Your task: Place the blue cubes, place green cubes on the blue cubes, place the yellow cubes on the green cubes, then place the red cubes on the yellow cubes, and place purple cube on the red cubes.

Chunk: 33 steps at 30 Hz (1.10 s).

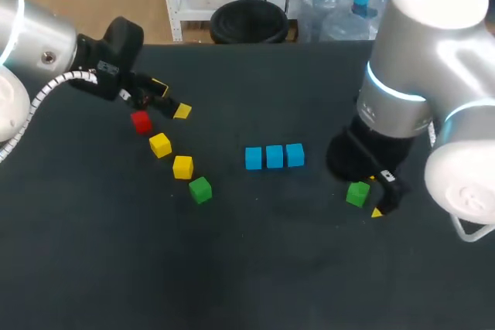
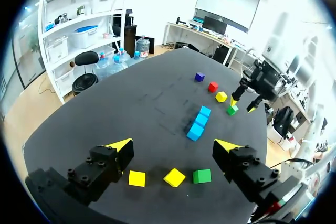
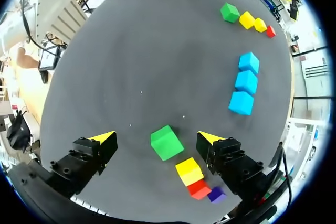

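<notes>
my right gripper [image 3: 156, 137] has its fingers apart, and the small green cube [image 3: 167, 142] sits untouched between them, just right of the row of 3 blue cubes [image 1: 274, 156]. the cube looks skewed to the fingers, so i'd twist the wrist to meet flat faces before closing. a cube has no long axis; the blue row runs side to side. my left gripper [image 2: 174, 144] is spread too.

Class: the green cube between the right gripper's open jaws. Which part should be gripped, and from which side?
Come straight down and grip the green cube on two opposite side faces. It sits flat, top bare, but skewed to the right gripper, so a wrist turn would probably square the jaws. Prefer faces clear of the yellow cube close beside it.
</notes>
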Motion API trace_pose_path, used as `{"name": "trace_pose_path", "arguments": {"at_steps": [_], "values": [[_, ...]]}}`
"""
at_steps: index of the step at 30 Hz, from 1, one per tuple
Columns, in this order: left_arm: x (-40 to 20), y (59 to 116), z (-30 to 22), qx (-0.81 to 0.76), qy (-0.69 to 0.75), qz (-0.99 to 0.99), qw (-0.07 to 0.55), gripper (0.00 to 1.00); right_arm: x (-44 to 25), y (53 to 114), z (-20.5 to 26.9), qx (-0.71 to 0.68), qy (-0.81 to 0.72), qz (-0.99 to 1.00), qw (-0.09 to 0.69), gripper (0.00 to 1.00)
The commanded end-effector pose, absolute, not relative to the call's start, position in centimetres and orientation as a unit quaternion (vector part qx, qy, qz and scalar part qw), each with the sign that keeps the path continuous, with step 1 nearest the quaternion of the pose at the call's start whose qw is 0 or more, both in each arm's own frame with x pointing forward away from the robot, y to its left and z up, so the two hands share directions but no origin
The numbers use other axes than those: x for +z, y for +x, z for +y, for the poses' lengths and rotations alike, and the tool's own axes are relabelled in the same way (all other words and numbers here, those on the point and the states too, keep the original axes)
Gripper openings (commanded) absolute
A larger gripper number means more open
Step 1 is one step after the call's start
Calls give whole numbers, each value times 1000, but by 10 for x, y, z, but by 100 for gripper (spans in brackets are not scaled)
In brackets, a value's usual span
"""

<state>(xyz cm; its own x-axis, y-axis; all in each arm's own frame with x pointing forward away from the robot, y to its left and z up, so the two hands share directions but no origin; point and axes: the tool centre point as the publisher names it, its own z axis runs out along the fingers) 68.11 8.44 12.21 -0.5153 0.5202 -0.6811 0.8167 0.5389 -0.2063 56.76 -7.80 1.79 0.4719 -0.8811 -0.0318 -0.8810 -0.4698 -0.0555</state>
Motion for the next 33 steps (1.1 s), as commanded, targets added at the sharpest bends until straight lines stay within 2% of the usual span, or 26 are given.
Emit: {"name": "trace_pose_path", "arguments": {"at_steps": [1,4,6,8,9,11,16,26,33], "values": [[121,681,86,-263,403,829,285,100,10,570,-77,4,-858,514,28,100],[121,681,86,-263,403,829,285,100,6,571,-81,6,-855,519,26,100],[121,681,86,-263,403,829,285,100,6,572,-81,7,-854,520,26,92],[121,681,86,-263,403,829,285,100,4,572,-81,6,-854,519,25,58],[121,681,86,-263,403,829,285,100,3,572,-81,6,-854,519,24,49],[121,681,86,-263,403,829,285,100,2,572,-81,6,-854,519,23,40],[121,681,86,-263,403,829,285,100,1,573,-81,6,-853,521,23,0],[121,681,86,-263,403,829,285,100,12,577,-78,10,-844,536,28,0],[121,681,86,-263,403,829,285,100,50,584,-57,7,-828,560,30,0]]}}
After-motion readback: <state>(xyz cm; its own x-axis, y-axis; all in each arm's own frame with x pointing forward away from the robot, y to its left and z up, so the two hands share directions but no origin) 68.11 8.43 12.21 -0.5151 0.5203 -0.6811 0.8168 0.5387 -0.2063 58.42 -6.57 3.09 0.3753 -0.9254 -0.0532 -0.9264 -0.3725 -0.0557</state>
